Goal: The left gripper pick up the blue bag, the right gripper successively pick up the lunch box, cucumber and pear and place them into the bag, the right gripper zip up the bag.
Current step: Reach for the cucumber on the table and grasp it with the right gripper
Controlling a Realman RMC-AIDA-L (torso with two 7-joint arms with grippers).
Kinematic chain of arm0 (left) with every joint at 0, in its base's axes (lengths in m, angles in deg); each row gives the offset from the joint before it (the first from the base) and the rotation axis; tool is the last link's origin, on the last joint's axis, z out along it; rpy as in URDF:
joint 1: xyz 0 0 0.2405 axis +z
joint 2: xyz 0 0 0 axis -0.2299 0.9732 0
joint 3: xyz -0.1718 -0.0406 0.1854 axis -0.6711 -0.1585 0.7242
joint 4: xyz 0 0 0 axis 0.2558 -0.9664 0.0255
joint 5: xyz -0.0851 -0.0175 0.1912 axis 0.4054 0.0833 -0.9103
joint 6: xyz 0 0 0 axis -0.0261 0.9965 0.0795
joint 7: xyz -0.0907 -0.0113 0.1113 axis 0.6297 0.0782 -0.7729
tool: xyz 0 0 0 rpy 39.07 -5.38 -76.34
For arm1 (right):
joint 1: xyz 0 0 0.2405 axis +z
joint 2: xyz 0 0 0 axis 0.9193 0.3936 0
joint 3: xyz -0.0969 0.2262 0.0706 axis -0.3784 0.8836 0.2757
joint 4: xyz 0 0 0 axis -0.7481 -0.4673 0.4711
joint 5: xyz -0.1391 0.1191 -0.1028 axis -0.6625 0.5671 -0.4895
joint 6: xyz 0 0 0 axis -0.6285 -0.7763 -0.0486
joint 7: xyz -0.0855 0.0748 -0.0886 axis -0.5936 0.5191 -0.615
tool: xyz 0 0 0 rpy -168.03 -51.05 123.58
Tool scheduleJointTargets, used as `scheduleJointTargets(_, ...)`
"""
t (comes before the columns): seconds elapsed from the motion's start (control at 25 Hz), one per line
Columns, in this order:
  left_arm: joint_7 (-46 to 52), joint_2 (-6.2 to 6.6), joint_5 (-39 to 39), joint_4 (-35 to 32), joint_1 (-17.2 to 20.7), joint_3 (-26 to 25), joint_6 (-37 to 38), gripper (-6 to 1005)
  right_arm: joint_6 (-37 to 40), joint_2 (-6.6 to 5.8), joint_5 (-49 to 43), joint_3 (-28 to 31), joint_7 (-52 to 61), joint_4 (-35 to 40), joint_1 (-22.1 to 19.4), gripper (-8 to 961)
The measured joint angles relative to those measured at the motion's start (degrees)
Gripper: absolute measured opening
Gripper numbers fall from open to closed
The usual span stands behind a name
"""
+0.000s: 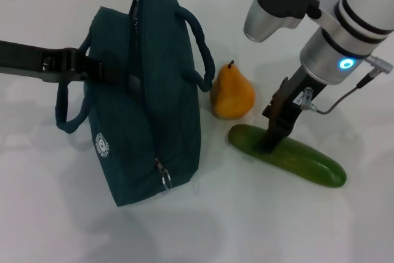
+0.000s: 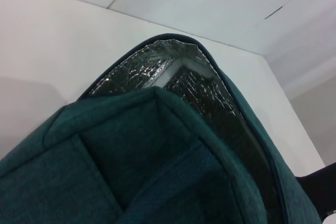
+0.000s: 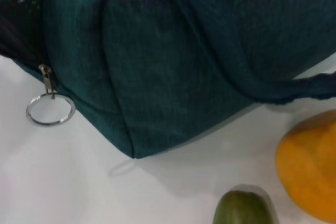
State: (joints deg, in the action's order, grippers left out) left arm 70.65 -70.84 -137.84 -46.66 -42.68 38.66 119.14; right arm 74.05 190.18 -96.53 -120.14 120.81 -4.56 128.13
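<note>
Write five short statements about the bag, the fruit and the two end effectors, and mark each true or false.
1. The pear stands between the blue bag and the cucumber. True.
2. The right end effector is down at the cucumber. True.
3. The lunch box sits on the table beside the pear. True: the foil-lined bag is the lunch box.
4. The bag's zip-pull ring hangs at its near end. True.
5. The left end effector is at the pear. False: it is at the bag's side.
</note>
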Motion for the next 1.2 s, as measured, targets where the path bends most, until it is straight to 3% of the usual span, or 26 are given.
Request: scheduleJointTargets(1.2,-0.4,-0.08,0.0,0.2,-0.1,0.0,-0.2,36,-6.2,0.00,4.9,-6.8,0.0,-6.0,1.2,829)
